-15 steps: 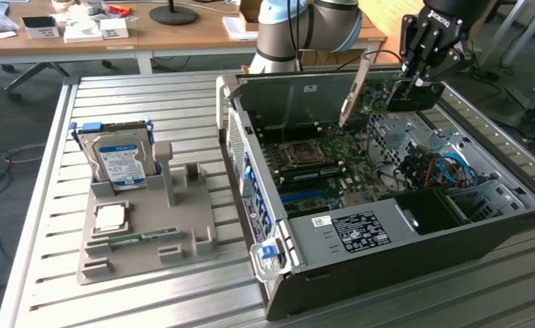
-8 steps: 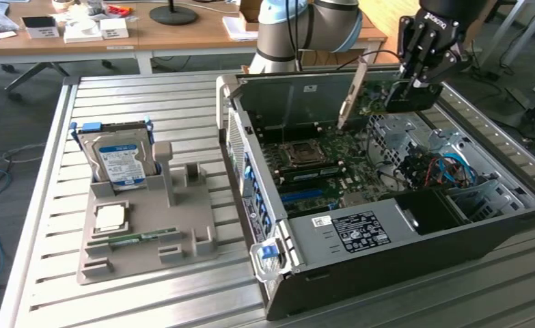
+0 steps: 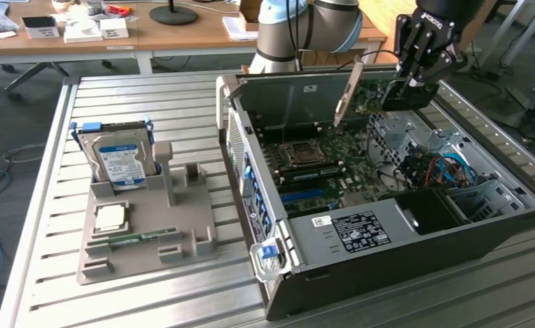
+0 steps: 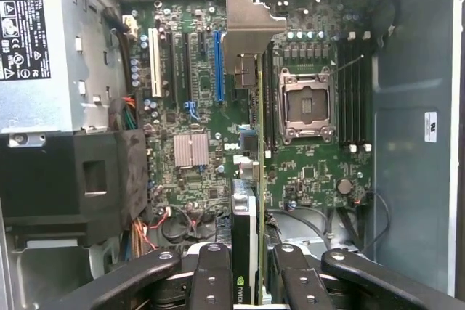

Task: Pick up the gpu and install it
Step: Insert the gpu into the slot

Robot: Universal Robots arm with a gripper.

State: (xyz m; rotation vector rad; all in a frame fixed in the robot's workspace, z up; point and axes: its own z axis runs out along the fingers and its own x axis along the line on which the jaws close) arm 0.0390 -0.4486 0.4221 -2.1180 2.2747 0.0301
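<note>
Currently: pick-up done, carry-and-align part of the install in hand.

Exterior view: the gripper hangs over the far end of the open computer case. It has the gpu clamped and lifted clear of the motherboard. Card stands on edge, not yet seated. Its metal bracket slants down toward the board; whether the bracket tip touches anything can't be told. On the exterior view's left a grey holder sits on the worktop beside the case. A hard drive stands upright in it, untouched.

Wrist view: gpu is seen edge-on, a thin line running from between the fingers out to the bracket. Fingers are part-closed, one each side of the card and pressing its two faces, so judged a firm grip, nothing else held. Card hangs above the motherboard, between the blue slot and the processor socket. It runs approx. parallel to the slot but is offset to one side of it. Which slot is meant can't be told.

Judgement: seating calls for the card's connector edge brought square over a long slot, w/ the bracket at the case's rear opening. After that, a straight, even push is needed, since a tilt risks jamming the connector.
</note>
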